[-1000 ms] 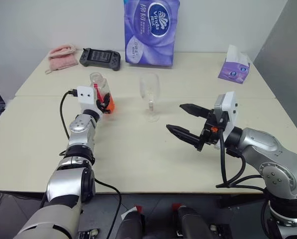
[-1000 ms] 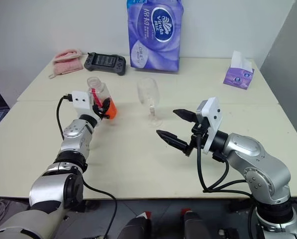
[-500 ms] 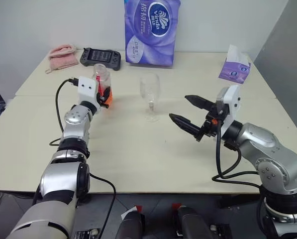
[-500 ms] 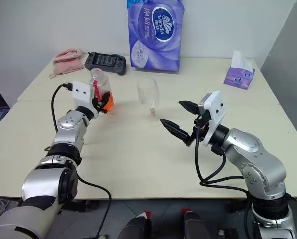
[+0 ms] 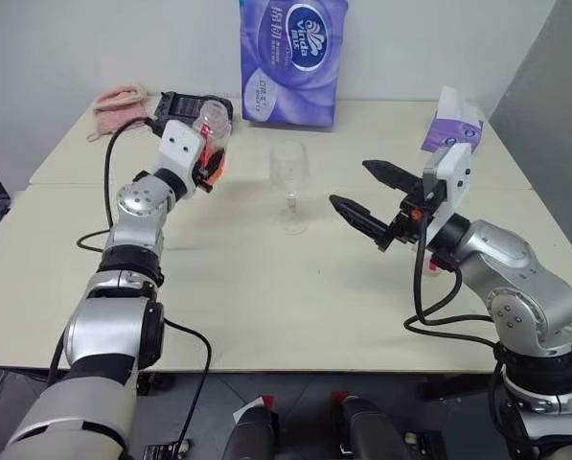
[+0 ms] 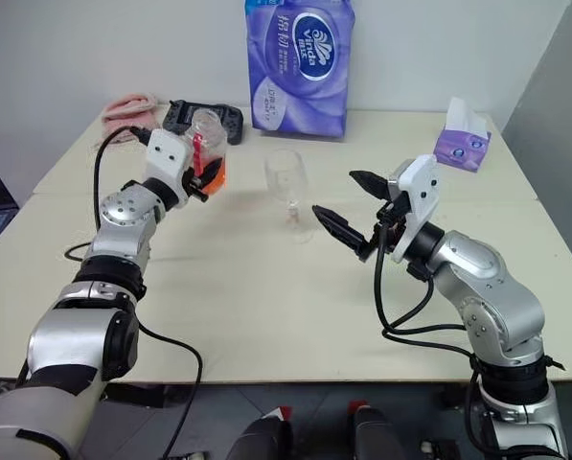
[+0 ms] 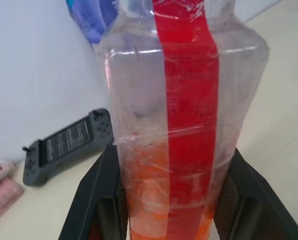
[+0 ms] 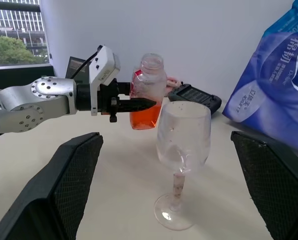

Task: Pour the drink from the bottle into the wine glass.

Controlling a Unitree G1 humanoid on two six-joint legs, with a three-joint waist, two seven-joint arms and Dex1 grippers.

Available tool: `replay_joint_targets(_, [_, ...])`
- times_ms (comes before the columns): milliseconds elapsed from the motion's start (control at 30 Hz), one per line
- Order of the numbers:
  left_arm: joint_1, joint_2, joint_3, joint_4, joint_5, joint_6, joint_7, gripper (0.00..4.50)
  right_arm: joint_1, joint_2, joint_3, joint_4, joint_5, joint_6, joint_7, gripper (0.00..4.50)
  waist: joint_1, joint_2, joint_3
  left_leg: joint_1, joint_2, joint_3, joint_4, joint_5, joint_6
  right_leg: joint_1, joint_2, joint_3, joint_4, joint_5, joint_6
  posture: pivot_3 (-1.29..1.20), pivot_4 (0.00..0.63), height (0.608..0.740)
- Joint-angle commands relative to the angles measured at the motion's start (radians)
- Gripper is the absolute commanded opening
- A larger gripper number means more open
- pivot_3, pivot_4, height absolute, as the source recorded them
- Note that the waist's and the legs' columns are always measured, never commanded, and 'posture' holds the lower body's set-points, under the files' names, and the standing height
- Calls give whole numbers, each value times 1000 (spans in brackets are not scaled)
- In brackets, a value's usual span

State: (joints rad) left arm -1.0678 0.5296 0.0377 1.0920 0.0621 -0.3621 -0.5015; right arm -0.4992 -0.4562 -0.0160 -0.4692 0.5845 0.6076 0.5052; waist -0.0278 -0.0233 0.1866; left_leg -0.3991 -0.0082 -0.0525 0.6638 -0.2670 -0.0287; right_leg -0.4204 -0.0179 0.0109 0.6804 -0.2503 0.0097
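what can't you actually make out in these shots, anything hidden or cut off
- Bottle: in the left wrist view the frame's edges cut off its neck and base; the left gripper covers part of its side in the right wrist view.
- Game controller: partly hidden behind the bottle and left gripper in the eye views.
- Wine glass: not hidden; the right wrist view shows it empty.

Clear glossy plastic bottle (image 8: pixel 149 90); smooth transparent wine glass (image 8: pixel 182 145); matt cream table (image 5: pixel 266 287); glossy purple plastic tissue pack (image 5: pixel 292 59); pink cloth (image 5: pixel 118 103) at upper left.
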Motion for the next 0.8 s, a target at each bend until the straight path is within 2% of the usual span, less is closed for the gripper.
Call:
replay_joint_targets(33, [-47, 30, -31, -28, 38, -65, -15, 1708, -26, 10, -10, 4, -19, -52, 12, 4500, 0, 0, 0, 0, 0, 0, 0, 0, 0, 0, 0, 0, 0, 0, 0, 0, 150, 740])
replay_joint_targets(433, [-166, 67, -140, 34, 177, -166, -11, 1708, -20, 73, 5, 107, -82, -167, 42, 4500, -1, 0, 0, 0, 0, 1, 0, 0, 0, 0, 3, 0, 0, 0, 0, 0, 150, 740])
replay_joint_targets(800, [-235, 110, -242, 79, 324, -275, 52, 1708, 7, 101, 18, 115, -109, -192, 43, 4500, -1, 0, 0, 0, 0, 2, 0, 0, 0, -1, 3, 0, 0, 0, 0, 0, 150, 740])
